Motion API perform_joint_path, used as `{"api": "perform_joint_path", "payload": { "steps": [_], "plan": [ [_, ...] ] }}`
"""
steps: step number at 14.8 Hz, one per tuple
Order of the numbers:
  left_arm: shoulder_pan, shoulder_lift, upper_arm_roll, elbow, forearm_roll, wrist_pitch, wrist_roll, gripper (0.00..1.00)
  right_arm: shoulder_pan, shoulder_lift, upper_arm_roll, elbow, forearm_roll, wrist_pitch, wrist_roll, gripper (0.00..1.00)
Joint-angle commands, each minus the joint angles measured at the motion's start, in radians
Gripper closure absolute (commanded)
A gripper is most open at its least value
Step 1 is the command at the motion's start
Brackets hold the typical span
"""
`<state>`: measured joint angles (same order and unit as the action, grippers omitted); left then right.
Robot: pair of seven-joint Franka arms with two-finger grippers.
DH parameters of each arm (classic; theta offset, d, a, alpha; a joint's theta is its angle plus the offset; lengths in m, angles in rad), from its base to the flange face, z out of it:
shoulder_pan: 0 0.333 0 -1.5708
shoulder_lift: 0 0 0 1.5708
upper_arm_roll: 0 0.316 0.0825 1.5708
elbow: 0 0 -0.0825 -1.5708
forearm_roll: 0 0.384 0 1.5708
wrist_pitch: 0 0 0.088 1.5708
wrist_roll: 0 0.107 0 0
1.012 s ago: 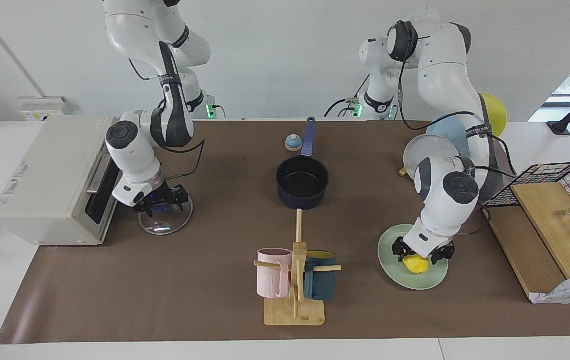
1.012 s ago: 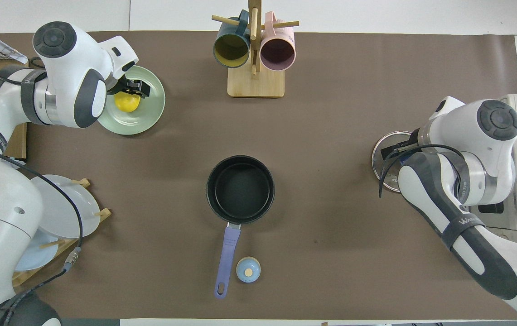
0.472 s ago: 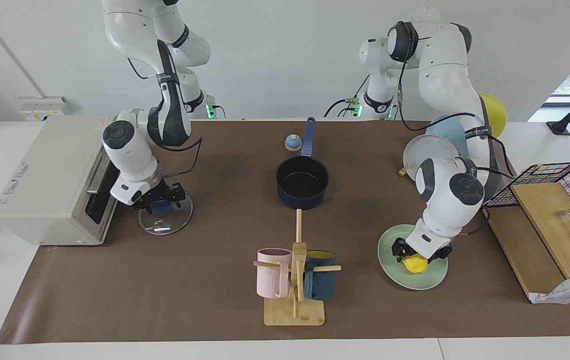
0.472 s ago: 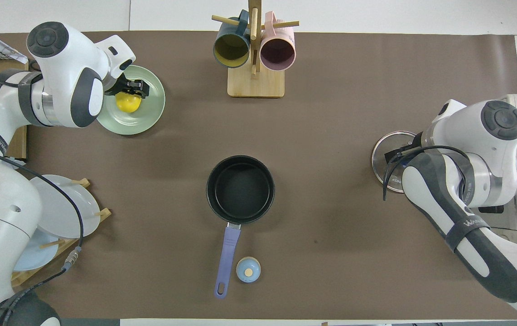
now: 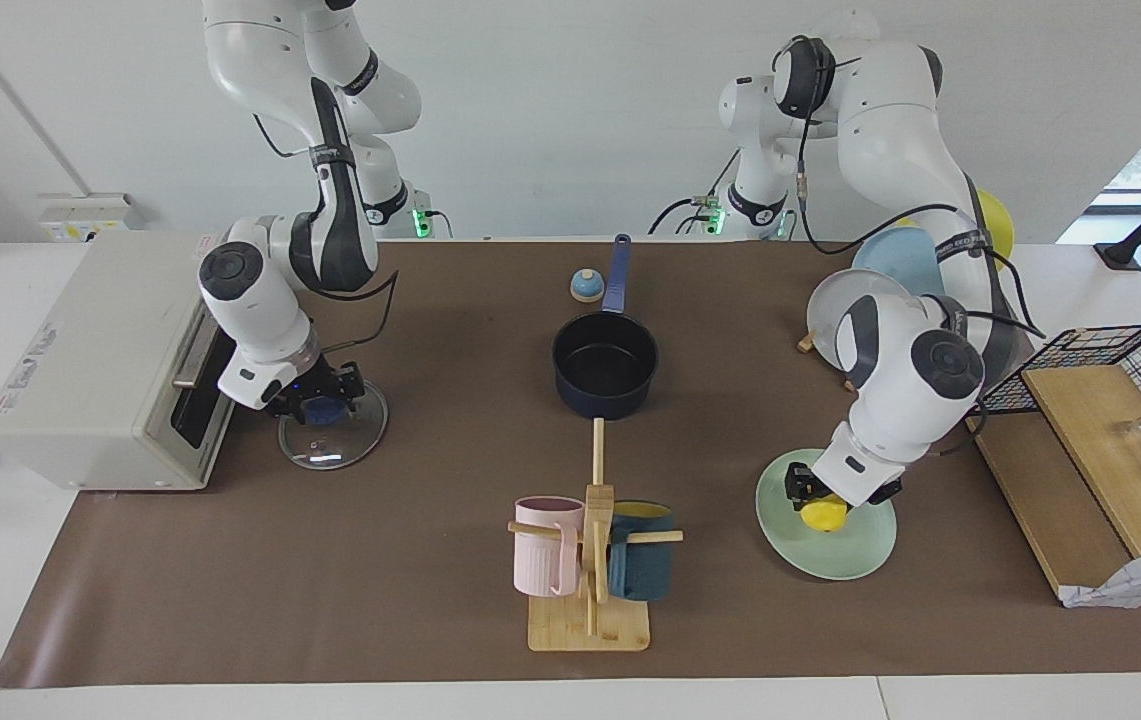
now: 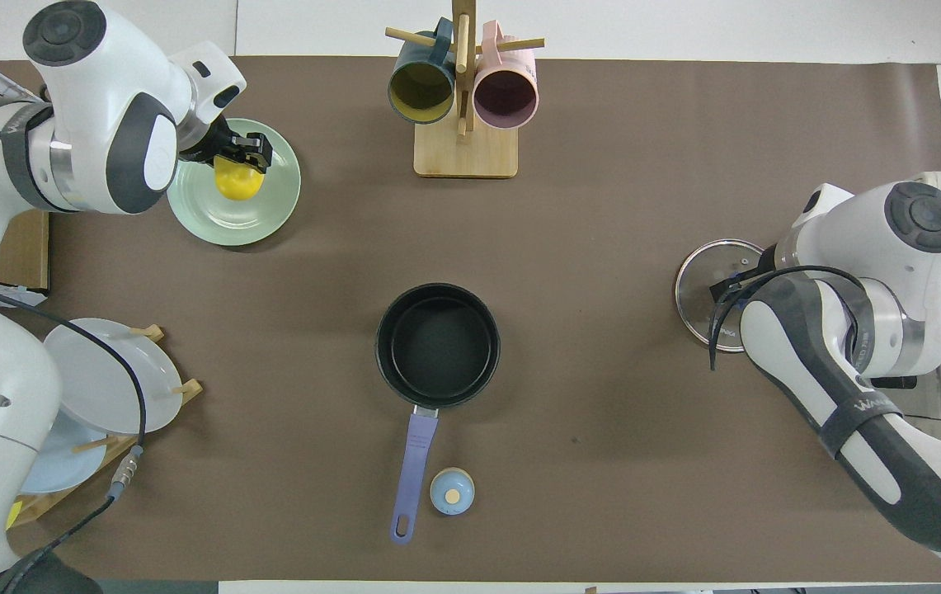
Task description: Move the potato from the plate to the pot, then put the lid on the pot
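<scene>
The yellow potato (image 5: 823, 514) (image 6: 237, 180) is between the fingers of my left gripper (image 5: 827, 500) (image 6: 243, 162), held just above the mint-green plate (image 5: 830, 550) (image 6: 260, 223) at the left arm's end of the table. The navy pot (image 5: 605, 362) (image 6: 437, 345) stands empty at mid-table, its handle toward the robots. The glass lid (image 5: 335, 443) (image 6: 697, 285) lies in front of the toaster oven. My right gripper (image 5: 322, 402) is closing on the lid's blue knob; in the overhead view the arm hides it.
A white toaster oven (image 5: 100, 350) stands at the right arm's end. A wooden mug rack (image 5: 590, 560) with pink and teal mugs stands farther from the robots than the pot. A small bell (image 5: 586, 286) sits beside the pot handle. Upright plates (image 5: 865, 300) and a wire basket (image 5: 1120, 350) are near the left arm.
My left gripper has closed on the potato and raised it a little off the plate. My right gripper has started closing on the lid's knob.
</scene>
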<state>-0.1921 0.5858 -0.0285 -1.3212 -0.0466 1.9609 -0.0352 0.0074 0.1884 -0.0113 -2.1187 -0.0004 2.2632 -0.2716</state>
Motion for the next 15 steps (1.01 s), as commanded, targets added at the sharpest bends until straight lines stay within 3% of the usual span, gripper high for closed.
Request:
{"api": "perform_joint_path", "payload": {
  "steps": [1, 3, 5, 7, 9, 11, 15],
  "plan": [
    [-0.087, -0.214, 0.012, -0.105, -0.039, -0.130, -0.104, 1.00, -0.017, -0.026, 0.007, -0.018, 0.004, -0.010, -0.035, 0.34],
    [-0.151, -0.299, 0.009, -0.130, -0.047, -0.236, -0.218, 1.00, -0.010, -0.026, 0.007, -0.017, 0.004, -0.013, -0.031, 0.46],
    [-0.239, -0.371, 0.009, -0.218, -0.047, -0.266, -0.311, 1.00, -0.007, -0.024, 0.007, -0.012, 0.004, -0.021, -0.031, 0.61],
    [-0.318, -0.417, 0.009, -0.317, -0.048, -0.202, -0.403, 1.00, -0.004, -0.021, 0.008, 0.021, 0.004, -0.062, -0.028, 0.78],
    [-0.395, -0.490, 0.009, -0.488, -0.047, -0.047, -0.483, 1.00, 0.019, -0.021, 0.008, 0.100, 0.004, -0.163, -0.026, 0.96],
    [-0.457, -0.520, 0.009, -0.626, -0.048, 0.149, -0.535, 1.00, 0.020, -0.024, 0.010, 0.195, 0.005, -0.282, -0.014, 1.00],
    [-0.503, -0.478, 0.009, -0.697, -0.047, 0.269, -0.557, 1.00, 0.034, -0.015, 0.046, 0.396, 0.017, -0.485, 0.063, 1.00]
  ]
}}
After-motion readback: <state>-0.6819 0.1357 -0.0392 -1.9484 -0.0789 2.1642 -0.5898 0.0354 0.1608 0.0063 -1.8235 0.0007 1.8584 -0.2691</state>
